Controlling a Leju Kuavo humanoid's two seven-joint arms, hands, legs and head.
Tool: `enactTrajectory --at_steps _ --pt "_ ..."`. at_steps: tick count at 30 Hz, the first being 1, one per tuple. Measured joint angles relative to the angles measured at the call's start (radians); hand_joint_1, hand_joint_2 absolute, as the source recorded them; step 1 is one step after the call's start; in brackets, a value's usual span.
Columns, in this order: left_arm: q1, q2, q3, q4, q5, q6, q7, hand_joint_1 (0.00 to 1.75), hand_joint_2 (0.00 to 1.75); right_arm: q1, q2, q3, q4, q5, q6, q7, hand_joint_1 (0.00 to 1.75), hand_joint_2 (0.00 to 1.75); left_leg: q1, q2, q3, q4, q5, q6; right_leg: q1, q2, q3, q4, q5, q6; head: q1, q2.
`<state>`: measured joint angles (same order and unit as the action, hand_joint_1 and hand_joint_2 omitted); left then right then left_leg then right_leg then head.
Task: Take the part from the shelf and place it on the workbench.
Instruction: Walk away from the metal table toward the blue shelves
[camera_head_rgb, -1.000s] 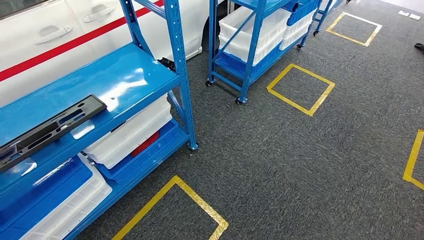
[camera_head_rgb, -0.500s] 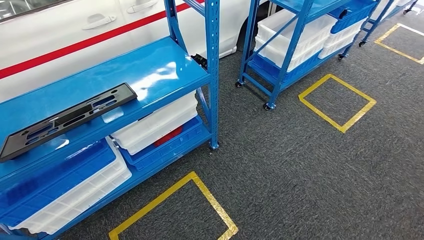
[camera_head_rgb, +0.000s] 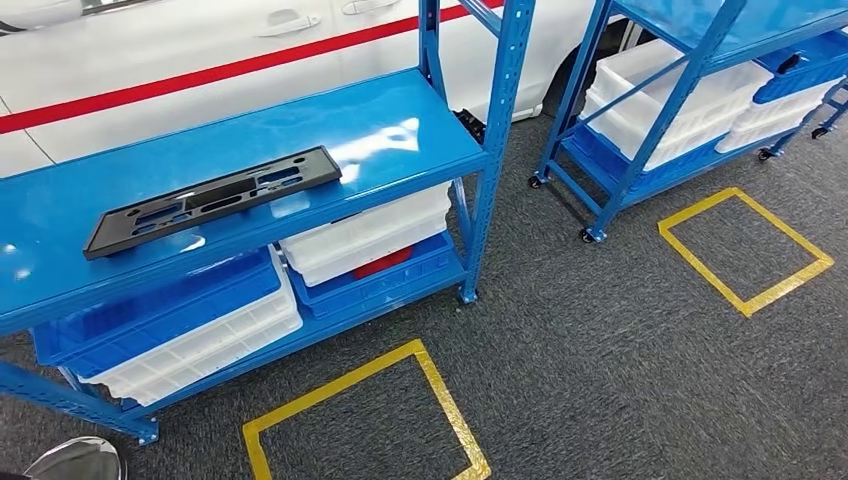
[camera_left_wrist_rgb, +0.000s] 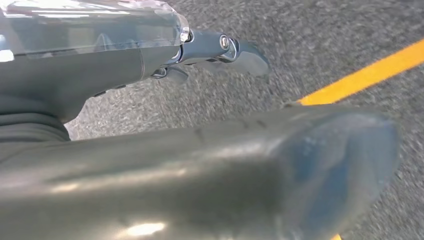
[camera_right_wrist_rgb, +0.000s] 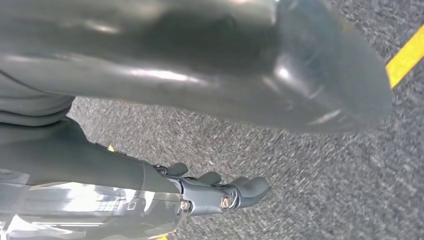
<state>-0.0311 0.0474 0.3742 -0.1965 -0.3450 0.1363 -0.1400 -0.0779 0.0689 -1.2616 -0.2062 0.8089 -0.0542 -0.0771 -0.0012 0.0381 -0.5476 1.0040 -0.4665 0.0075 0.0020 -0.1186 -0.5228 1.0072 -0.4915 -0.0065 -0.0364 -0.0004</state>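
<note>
Head view pictures show the part (camera_head_rgb: 212, 200), a long flat black plate with slots cut in it, lying on the middle level of the blue shelf (camera_head_rgb: 400, 125). It is seen near the middle of that level's length, closer to the front edge than to the back. Its long side runs along the shelf, from low on the left to a little higher on the right. Under it, white bins (camera_head_rgb: 365, 235) and blue bins (camera_head_rgb: 150, 315) are stored on the bottom level. A white car (camera_head_rgb: 200, 45) with a red stripe is parked behind the shelf.

The left hand (camera_left_wrist_rgb: 215, 50) is seen in the left wrist view, hanging over the grey carpet (camera_head_rgb: 620, 360) near a yellow tape line (camera_left_wrist_rgb: 365, 75). Nothing is held in it, and its fingers are stretched out loosely. The right hand (camera_right_wrist_rgb: 220, 192) is seen in the right wrist view, also hanging over the carpet. Nothing is held in it either, and its fingers are only a little bent.

Both hands are down low by the body, well apart from the part. The part is up and ahead, toward the left side. So the left hand is judged to be the nearer one. Because the part is long and thin, it is likely to be gripped best across its short side, near the middle, so that it does not tip. The table is not seen in these pictures.
</note>
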Motion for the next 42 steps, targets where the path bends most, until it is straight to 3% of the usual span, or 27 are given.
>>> enactTrajectory --at_steps 1,3,5,7,8,9,11,13,14,16,18,20,22,23,24,25,27,28,29,31,33,35,37,38,39,40,42 --pt "0.003 0.0 0.0 0.0 0.0 0.0 0.0 0.0 0.0 -0.002 0.0 0.001 0.0 0.001 0.001 0.0 0.0 0.0 0.002 -0.009 0.002 -0.006 0.004 0.005 -0.002 0.007 0.001 0.003 -0.005 0.006 0.0 0.0" --pt "0.003 -0.001 0.0 0.0 0.001 0.0 0.0 0.0 0.0 -0.003 -0.001 0.003 0.0 0.003 0.002 0.0 0.0 0.0 0.007 -0.025 0.007 -0.016 0.014 0.016 -0.005 0.052 -0.016 0.05 -0.042 0.016 0.0 0.0" --pt "0.0 -0.002 0.0 0.0 0.002 -0.001 0.0 0.0 0.0 0.001 -0.002 0.005 0.0 0.006 0.004 0.0 0.0 0.0 0.007 -0.045 0.005 -0.017 0.02 0.021 -0.008 0.103 -0.082 0.186 -0.112 0.019 0.0 0.0" --pt "-0.001 -0.004 0.0 0.0 0.002 -0.001 0.0 0.0 0.0 0.005 -0.002 0.007 0.0 0.008 0.005 0.0 0.0 0.0 0.007 -0.07 0.003 -0.016 0.021 0.022 -0.009 0.117 -0.14 0.298 -0.142 0.02 0.0 0.0" --pt "-0.001 -0.004 0.0 0.0 0.002 -0.001 0.0 0.0 0.0 0.006 -0.002 0.008 0.0 0.009 0.005 0.0 0.0 0.0 0.007 -0.083 0.003 -0.015 0.021 0.022 -0.01 0.118 -0.141 0.293 -0.122 0.02 0.0 0.0" --pt "0.0 -0.005 0.0 0.0 0.002 -0.001 0.0 0.0 0.0 0.006 -0.002 0.009 0.0 0.01 0.005 0.0 0.0 0.0 0.007 -0.096 0.005 -0.013 0.02 0.021 -0.011 0.121 -0.125 0.252 -0.088 0.019 0.0 0.0" --pt "-0.001 -0.007 0.0 0.0 0.003 -0.001 0.0 0.0 0.0 0.007 -0.004 0.01 0.0 0.012 0.006 0.0 0.0 0.0 0.007 -0.122 0.004 -0.008 0.018 0.014 -0.015 0.153 -0.062 0.105 -0.012 0.018 0.0 0.0" --pt "-0.003 -0.009 0.001 0.0 0.003 -0.001 -0.001 0.0 0.0 0.007 -0.005 0.011 0.0 0.013 0.007 0.0 0.0 0.0 0.006 -0.143 -0.002 -0.002 0.017 0.003 -0.017 0.181 -0.027 0.017 0.019 0.016 0.0 0.0" --pt "-0.002 -0.009 0.001 0.0 0.002 0.0 -0.002 0.0 0.0 0.005 -0.005 0.011 0.0 0.014 0.008 -0.001 0.0 0.0 0.006 -0.153 -0.006 -0.002 0.019 -0.004 -0.015 0.181 -0.025 0.011 0.016 0.013 0.0 0.0" --pt "0.002 -0.009 0.002 0.0 0.0 0.001 -0.002 0.0 0.0 0.001 -0.004 0.014 0.0 0.016 0.012 0.0 0.0 0.0 0.01 -0.164 -0.012 -0.003 0.02 -0.017 -0.015 0.159 -0.024 0.005 0.021 -0.001 0.0 0.0" --pt "0.004 -0.01 0.002 0.0 -0.001 0.001 -0.003 0.0 0.0 0.001 -0.004 0.016 0.0 0.017 0.016 0.0 0.0 0.0 0.011 -0.124 -0.034 0.042 -0.011 -0.026 -0.015 0.134 -0.022 -0.004 0.026 -0.017 0.0 0.0" --pt "0.0 -0.01 0.003 0.0 -0.001 0.001 -0.003 0.0 0.0 0.005 -0.004 0.017 0.0 0.017 0.019 0.001 0.0 0.0 0.011 -0.067 -0.093 0.166 -0.081 -0.031 -0.011 0.107 -0.023 -0.007 0.026 -0.025 0.0 0.0" --pt "-0.002 -0.011 0.004 0.0 -0.001 0.001 -0.003 0.0 0.0 0.007 -0.004 0.017 0.0 0.018 0.02 0.001 0.0 0.0 0.012 -0.048 -0.146 0.283 -0.127 -0.036 -0.006 0.078 -0.024 -0.006 0.025 -0.027 0.0 0.0" --pt "-0.001 -0.011 0.004 0.0 -0.001 0.001 -0.003 0.0 0.0 0.008 -0.004 0.017 0.0 0.018 0.022 0.001 0.0 0.0 0.012 -0.045 -0.147 0.292 -0.122 -0.035 -0.005 0.064 -0.024 -0.006 0.025 -0.027 0.0 0.0" --pt "0.001 -0.011 0.004 0.0 -0.002 0.0 -0.004 0.0 0.0 0.007 -0.004 0.017 0.0 0.019 0.024 0.001 0.0 0.0 0.012 -0.041 -0.126 0.258 -0.099 -0.034 -0.003 0.051 -0.023 -0.006 0.024 -0.027 0.0 0.0" --pt "0.002 -0.011 0.004 0.0 -0.002 0.0 -0.004 0.0 0.0 0.006 -0.004 0.018 0.0 0.019 0.026 0.001 0.0 0.0 0.011 -0.031 -0.087 0.19 -0.066 -0.03 -0.002 0.039 -0.021 -0.006 0.023 -0.026 0.0 0.0" --pt "0.0 -0.01 0.005 0.0 -0.003 -0.001 -0.005 0.0 0.0 0.005 -0.003 0.019 0.0 0.021 0.027 0.001 0.0 0.0 0.004 0.012 -0.009 0.045 -0.017 -0.016 0.001 0.017 -0.016 -0.006 0.02 -0.02 0.0 0.0" --pt "-0.002 -0.01 0.005 0.0 -0.004 -0.001 -0.006 0.0 0.0 0.004 -0.002 0.019 0.0 0.022 0.028 0.001 0.0 0.0 0.0 0.028 0.011 0.005 -0.007 -0.009 0.002 0.007 -0.014 -0.006 0.018 -0.015 0.0 0.0" --pt "-0.003 -0.009 0.005 0.0 -0.004 -0.002 -0.006 0.0 0.0 0.002 -0.001 0.019 0.0 0.023 0.028 0.002 0.0 0.0 -0.004 0.033 0.017 -0.01 -0.006 -0.004 0.003 -0.002 -0.011 -0.006 0.017 -0.01 0.0 0.0" --pt "-0.002 -0.008 0.006 0.0 -0.005 -0.002 -0.007 0.0 0.0 -0.003 -0.001 0.019 0.0 0.024 0.027 0.002 0.0 0.0 -0.003 0.013 0.018 -0.015 0.001 0.005 0.001 -0.015 -0.006 -0.006 0.015 0.002 0.0 0.0" --pt "0.0 -0.008 0.006 0.0 -0.007 -0.002 -0.006 0.0 0.0 -0.005 -0.001 0.019 0.0 0.024 0.027 0.001 0.0 0.0 0.002 -0.003 0.024 -0.027 0.012 0.015 -0.003 0.025 -0.013 0.021 -0.006 0.014 0.0 0.0" --pt "-0.003 -0.009 0.006 0.0 -0.009 -0.002 -0.006 0.0 0.0 -0.004 -0.001 0.02 0.0 0.024 0.027 0.006 0.0 0.87 0.005 -0.016 0.023 -0.034 0.019 0.021 -0.008 0.092 -0.062 0.124 -0.067 0.022 0.0 0.0" --pt "-0.006 -0.009 0.006 0.0 -0.011 -0.001 -0.007 0.0 0.0 -0.002 -0.001 0.02 0.0 0.024 0.024 0.025 0.0 1.75 0.005 -0.03 0.02 -0.033 0.021 0.024 -0.011 0.116 -0.13 0.256 -0.121 0.025 0.0 0.0" --pt "-0.006 -0.009 0.006 0.0 -0.012 -0.001 -0.007 0.0 0.0 -0.001 -0.001 0.02 0.0 0.026 0.018 0.04 0.0 1.75 0.004 -0.037 0.02 -0.032 0.021 0.023 -0.012 0.117 -0.149 0.288 -0.123 0.026 0.0 0.0" --pt "-0.005 -0.01 0.007 0.0 -0.013 -0.001 -0.008 0.0 0.0 0.0 -0.001 0.02 0.0 0.029 0.011 0.055 0.0 1.75 0.005 -0.043 0.02 -0.031 0.02 0.023 -0.013 0.118 -0.149 0.283 -0.106 0.026 0.0 0.0" --pt "-0.005 -0.011 0.007 0.0 -0.013 -0.001 -0.009 0.0 0.0 0.0 -0.001 0.02 0.0 0.032 0.001 0.069 0.0 1.75 0.007 -0.049 0.021 -0.028 0.018 0.022 -0.016 0.117 -0.131 0.238 -0.072 0.03 0.0 0.0" --pt "-0.006 -0.009 0.009 0.0 -0.014 -0.001 -0.01 0.0 0.0 0.001 0.001 0.02 0.001 0.036 -0.016 0.089 0.0 1.75 0.008 -0.058 0.018 -0.013 0.009 0.015 -0.026 0.121 -0.067 0.097 -0.002 0.049 0.0 0.0"
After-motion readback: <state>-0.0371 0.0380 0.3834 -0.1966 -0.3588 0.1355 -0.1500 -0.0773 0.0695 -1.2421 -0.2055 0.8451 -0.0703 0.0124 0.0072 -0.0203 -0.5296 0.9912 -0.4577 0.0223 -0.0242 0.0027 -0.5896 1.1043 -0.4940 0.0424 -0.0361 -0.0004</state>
